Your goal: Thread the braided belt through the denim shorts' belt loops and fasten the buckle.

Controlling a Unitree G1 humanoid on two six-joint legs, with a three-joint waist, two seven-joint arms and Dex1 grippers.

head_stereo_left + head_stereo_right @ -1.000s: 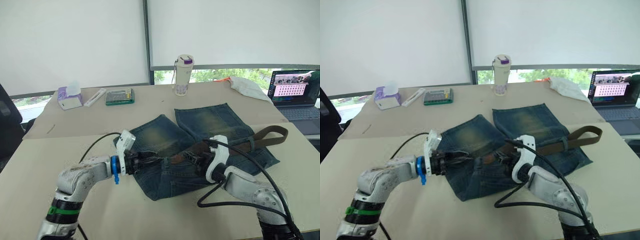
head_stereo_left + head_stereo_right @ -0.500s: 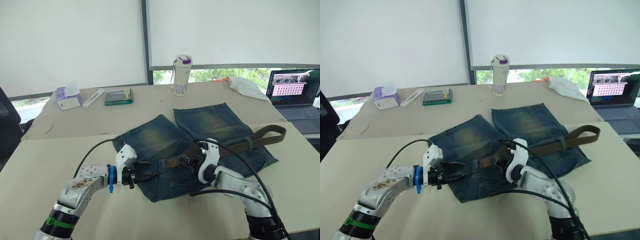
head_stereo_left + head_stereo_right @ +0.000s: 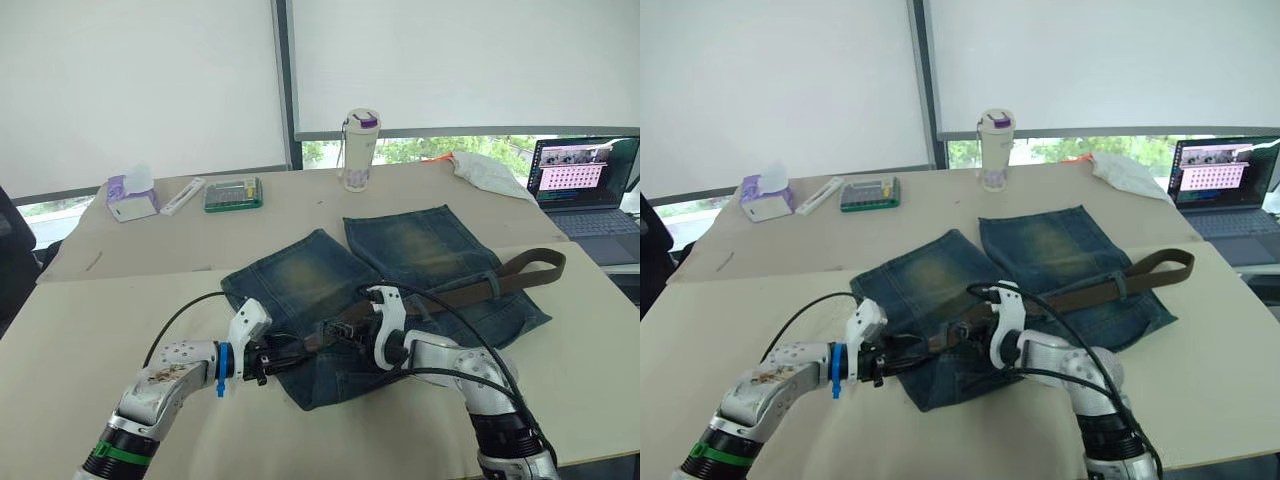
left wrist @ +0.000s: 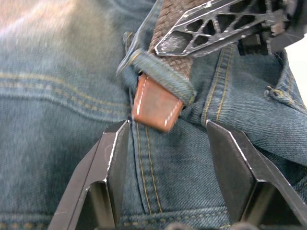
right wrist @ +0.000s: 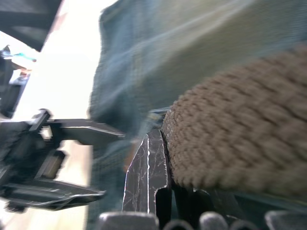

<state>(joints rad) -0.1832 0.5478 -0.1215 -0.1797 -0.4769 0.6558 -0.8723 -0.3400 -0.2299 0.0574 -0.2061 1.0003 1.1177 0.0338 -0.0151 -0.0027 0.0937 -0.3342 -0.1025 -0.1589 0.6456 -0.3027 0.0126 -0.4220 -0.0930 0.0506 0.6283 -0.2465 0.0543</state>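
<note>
You are looking over a beige table (image 3: 90,330) under white window blinds (image 3: 140,80), with a laptop (image 3: 585,190) sitting at the far right. The denim shorts (image 3: 400,270) are lying flat mid-table, legs pointing away from you. The braided belt (image 3: 500,280) is running across their waistband to the right. Your right gripper (image 3: 335,332) is clamping the belt just behind a belt loop (image 4: 160,72). Your left gripper (image 4: 165,143) is standing open around the belt's leather tip (image 4: 156,103), which is poking through that loop.
</note>
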